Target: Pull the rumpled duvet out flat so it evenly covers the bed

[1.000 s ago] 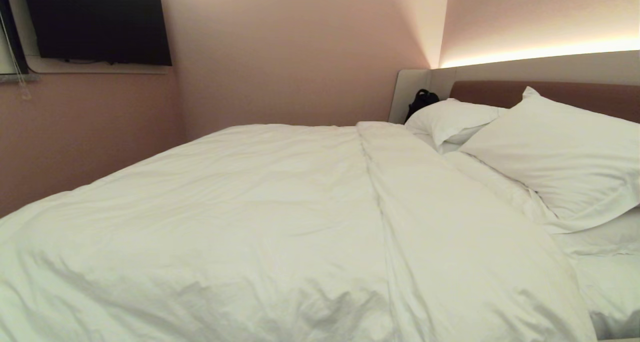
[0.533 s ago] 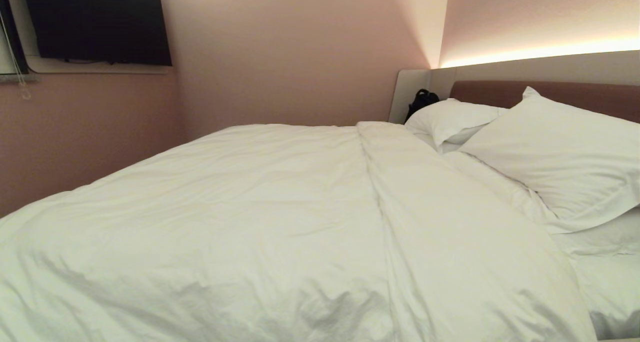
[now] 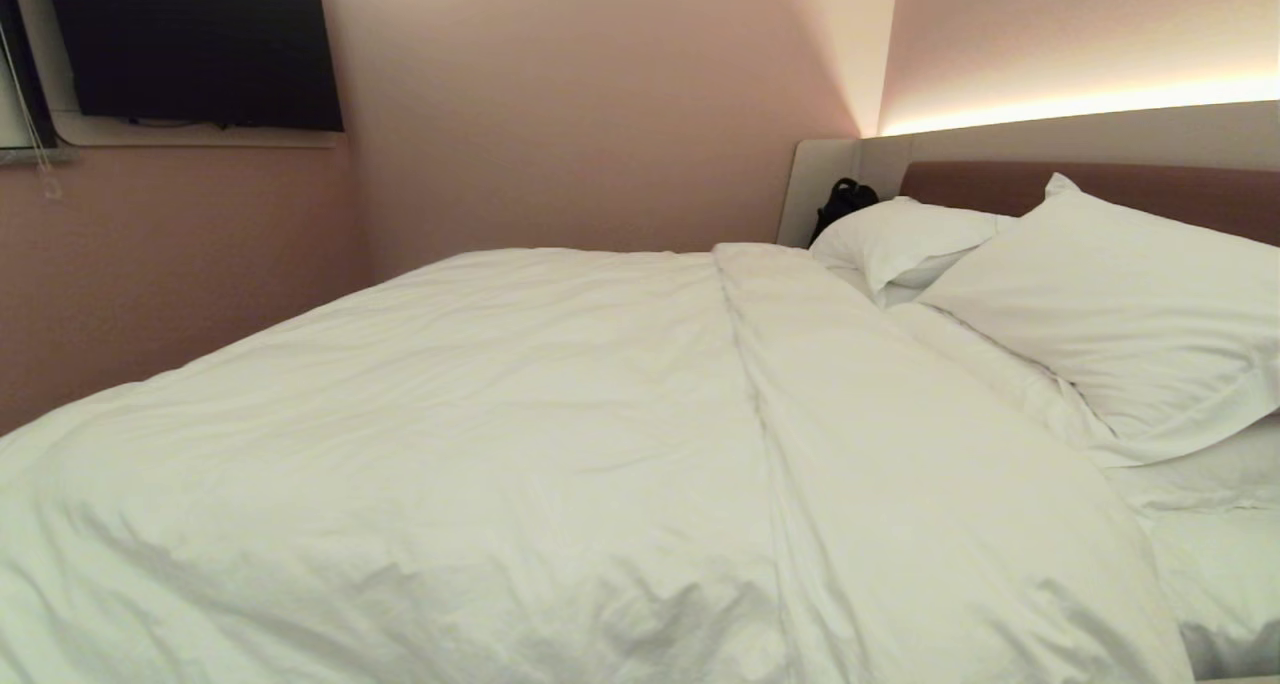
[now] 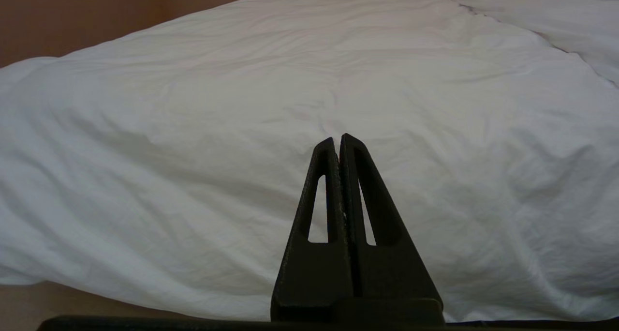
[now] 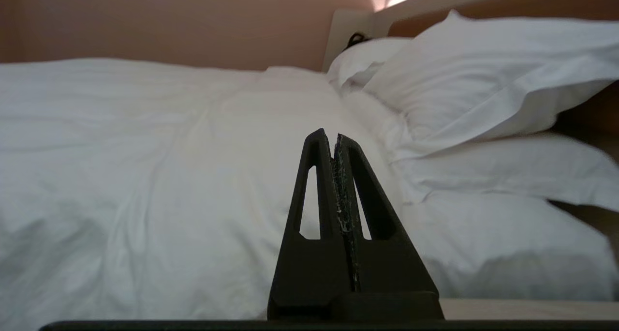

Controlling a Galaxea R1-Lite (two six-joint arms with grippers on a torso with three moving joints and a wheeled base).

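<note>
The white puffy duvet [image 3: 520, 444] lies spread over most of the bed, with a long fold or seam [image 3: 760, 414] running from the near edge toward the far side. Its upper edge reaches the pillows. The bed's brown headboard [image 3: 1000, 184] shows at the right. Neither arm appears in the head view. My left gripper [image 4: 337, 138] is shut and empty, held in front of the duvet's near side [image 4: 242, 152]. My right gripper [image 5: 333, 136] is shut and empty, pointing toward the duvet [image 5: 145, 152] near the pillows.
Two white pillows [image 3: 1110, 324] [image 3: 905, 239] lean at the headboard, with bare sheet [image 3: 1220, 574] below them. A dark bag [image 3: 843, 199] sits in the far corner. A black TV [image 3: 195, 44] hangs on the pink wall at left.
Nothing in the head view has visibly moved; the duvet and pillows lie as before.
</note>
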